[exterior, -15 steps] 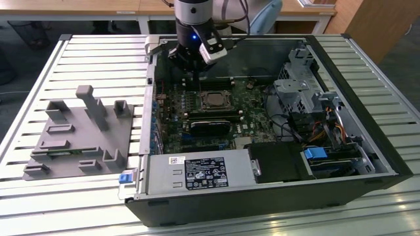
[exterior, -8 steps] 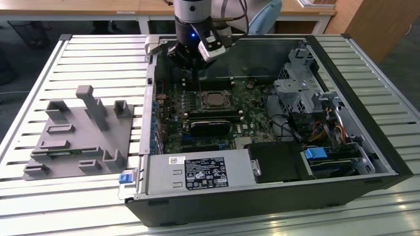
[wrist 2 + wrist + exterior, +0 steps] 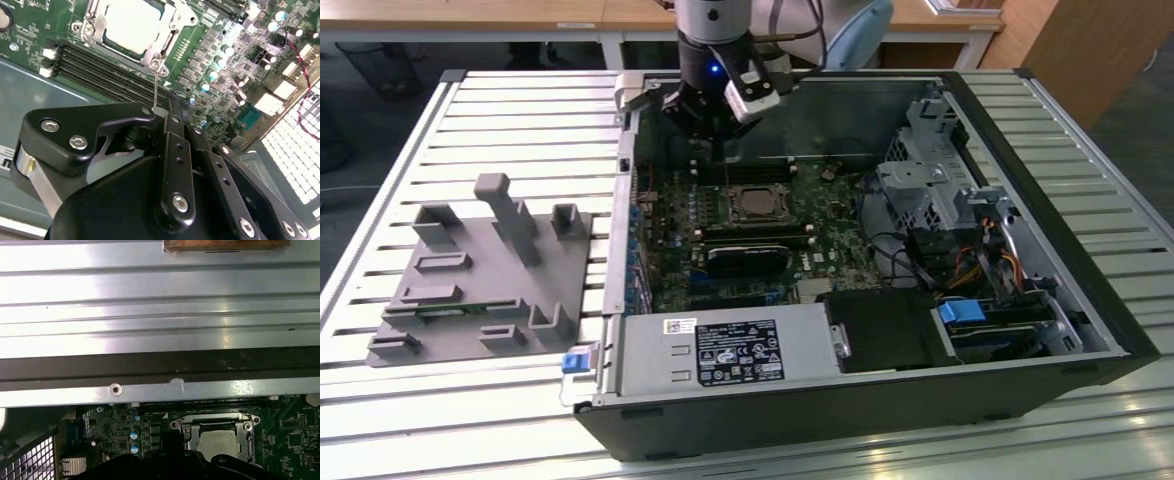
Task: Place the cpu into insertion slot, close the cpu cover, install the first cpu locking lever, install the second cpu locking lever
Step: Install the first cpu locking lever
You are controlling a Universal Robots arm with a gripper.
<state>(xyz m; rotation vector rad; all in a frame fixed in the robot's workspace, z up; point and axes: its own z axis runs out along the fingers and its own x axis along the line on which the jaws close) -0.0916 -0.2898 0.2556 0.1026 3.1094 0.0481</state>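
The cpu [image 3: 754, 204] [image 3: 131, 24] [image 3: 218, 440] lies flat in the insertion slot [image 3: 732, 207] on the green board. The cpu cover [image 3: 171, 31] [image 3: 192, 432] is folded down around it. A thin silver locking lever [image 3: 156, 87] stands up from the socket's corner, and its free end reaches the tip of my gripper [image 3: 719, 157] [image 3: 171, 101] [image 3: 172, 445]. The black fingers [image 3: 173, 145] look closed together beside the socket, between it and the case's back wall. The lever is not pinched; whether it is touched is hidden.
The open computer case [image 3: 1067, 250] lies on a slatted metal table [image 3: 520, 120]. Memory slots [image 3: 100, 65], a black card [image 3: 744, 260], the power supply [image 3: 720, 350] and a drive cage [image 3: 934, 190] surround the socket. A grey fixture block [image 3: 480, 270] stands at the exterior view's left.
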